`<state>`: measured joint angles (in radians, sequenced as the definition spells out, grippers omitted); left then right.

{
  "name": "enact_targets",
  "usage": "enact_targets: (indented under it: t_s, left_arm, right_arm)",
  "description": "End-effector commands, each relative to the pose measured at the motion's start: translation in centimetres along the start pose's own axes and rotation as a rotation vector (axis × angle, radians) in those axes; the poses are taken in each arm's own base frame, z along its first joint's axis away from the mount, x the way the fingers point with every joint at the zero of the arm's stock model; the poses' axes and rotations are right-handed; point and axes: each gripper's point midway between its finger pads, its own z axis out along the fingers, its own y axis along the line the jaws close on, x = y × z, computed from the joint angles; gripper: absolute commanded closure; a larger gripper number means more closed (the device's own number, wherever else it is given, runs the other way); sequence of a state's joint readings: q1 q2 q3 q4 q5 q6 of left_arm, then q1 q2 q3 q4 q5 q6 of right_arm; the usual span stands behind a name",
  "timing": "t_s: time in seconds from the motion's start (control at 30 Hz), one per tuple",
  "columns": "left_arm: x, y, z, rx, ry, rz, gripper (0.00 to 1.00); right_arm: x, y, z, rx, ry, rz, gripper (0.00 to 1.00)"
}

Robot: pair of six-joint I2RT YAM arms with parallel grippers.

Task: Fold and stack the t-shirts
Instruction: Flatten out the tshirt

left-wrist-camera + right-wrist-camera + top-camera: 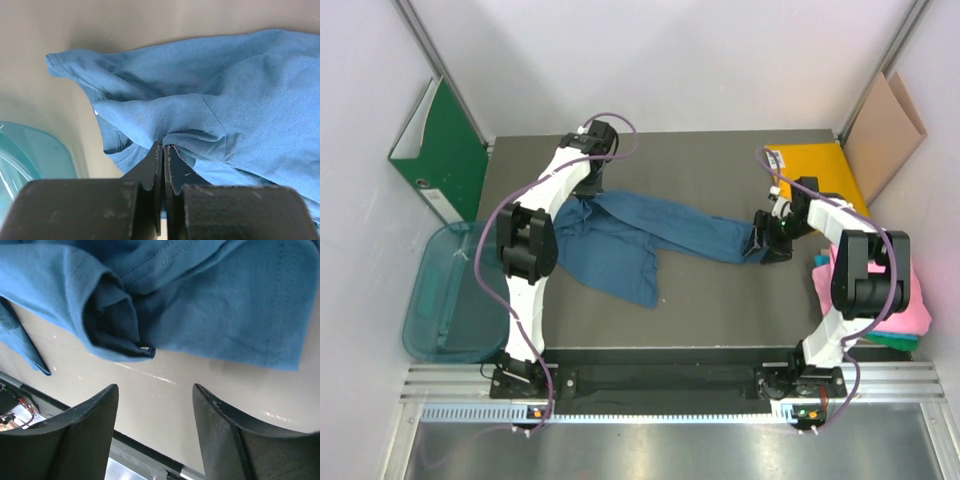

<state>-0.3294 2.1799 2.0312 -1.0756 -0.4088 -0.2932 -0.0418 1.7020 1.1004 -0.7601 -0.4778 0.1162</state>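
While the left tool (163, 147) pinches the blue shirt (240, 90) (nipped fold itself hidden), right tool (154, 386) spread, empty.

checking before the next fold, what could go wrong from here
The left gripper pinches only a small pleat of the blue shirt, so a pull might slip it free. The open right gripper faces a rolled, bunched edge of it; closing there may catch extra layers and skew the fold.
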Motion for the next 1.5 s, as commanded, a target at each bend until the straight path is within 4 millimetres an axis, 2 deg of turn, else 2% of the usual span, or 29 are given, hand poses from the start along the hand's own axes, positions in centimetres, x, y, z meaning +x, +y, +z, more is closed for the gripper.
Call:
enact_targets:
  t_s: [0.0, 0.23, 0.33, 0.37, 0.47, 0.63, 0.7, 0.73, 0.77, 0.87, 1.07, 1.1, 1.17, 1.2, 1.27, 1.3, 1.4, 1.47]
  left_arm:
    - [-0.5, 0.0, -0.6, -0.011, -0.016, -0.012, 1.0]
    - [-0.5, 0.0, -0.6, -0.014, -0.012, -0.01, 1.0]
    - [-0.3, 0.0, -0.4, -0.017, -0.007, -0.008, 1.0]
    - [-0.4, 0.0, -0.4, -0.016, -0.008, -0.008, 1.0]
    - [-0.3, -0.1, -0.3, -0.016, -0.004, -0.006, 1.0]
    - [-0.2, -0.1, -0.2, -0.015, -0.001, -0.007, 1.0]
    - [-0.3, 0.0, -0.3, -0.021, -0.003, -0.005, 1.0]
    - [-0.2, 0.0, -0.2, -0.023, -0.002, -0.003, 1.0]
    - [-0.2, 0.1, -0.2, -0.026, -0.001, -0.001, 1.0]
    - [-0.2, 0.4, -0.2, -0.042, -0.005, -0.002, 1.0]
    - [-0.5, 0.6, -0.4, -0.05, -0.015, -0.007, 1.0]
    - [-0.6, 0.7, -0.5, -0.052, -0.018, 0.0, 1.0]
    - [-1.2, 1.1, -0.9, -0.068, -0.034, 0.002, 1.0]
    - [-1.4, 1.3, -1.0, -0.074, -0.042, 0.007, 1.0]
    - [-2.3, 1.7, -1.5, -0.09, -0.069, 0.003, 1.0]
    - [-2.6, 1.9, -1.7, -0.097, -0.078, 0.006, 1.0]
    - [-3.7, 2.8, -2.7, -0.126, -0.116, -0.009, 1.0]
    - [-4.9, 3.7, -3.9, -0.148, -0.16, -0.034, 1.0]
  right_arm:
    - [-2.2, 1.2, 0.3, -0.048, -0.046, -0.032, 0.39]
    - [-2.5, 2.4, 1.6, -0.099, -0.036, -0.016, 0.41]
    - [-2.9, 2.4, 1.9, -0.1, -0.033, -0.014, 0.46]
    - [-2.6, 3.3, 2.3, -0.108, -0.016, -0.038, 0.49]
    - [-2.9, 3.8, 2.5, -0.116, -0.013, -0.043, 0.53]
    - [-3.1, 5.2, 3.7, -0.132, 0.018, -0.067, 0.52]
    - [-2.2, 5.6, 4.5, -0.122, 0.073, -0.078, 0.6]
    - [-2.5, 5.7, 4.4, -0.106, 0.077, -0.091, 0.69]
    - [-2.4, 5.8, 4.4, -0.103, 0.089, -0.099, 0.83]
    - [-2.3, 6.6, 2.8, -0.104, 0.095, -0.102, 0.97]
    - [-3.7, 9.2, -2.3, -0.103, 0.062, -0.136, 1.0]
    - [-5.0, 9.9, -3.8, -0.109, 0.024, -0.153, 1.0]
    - [-6.1, 10.6, -5.4, -0.115, -0.01, -0.15, 1.0]
    - [-7.8, 11.3, -6.9, -0.127, -0.065, -0.158, 1.0]
    - [-9.3, 11.9, -8.4, -0.145, -0.111, -0.145, 1.0]
    - [-10.8, 12.3, -9.7, -0.155, -0.162, -0.152, 1.0]
    - [-13.0, 12.8, -11.6, -0.172, -0.244, -0.147, 1.0]
    - [-13.7, 13.1, -12.5, -0.188, -0.279, -0.142, 1.0]
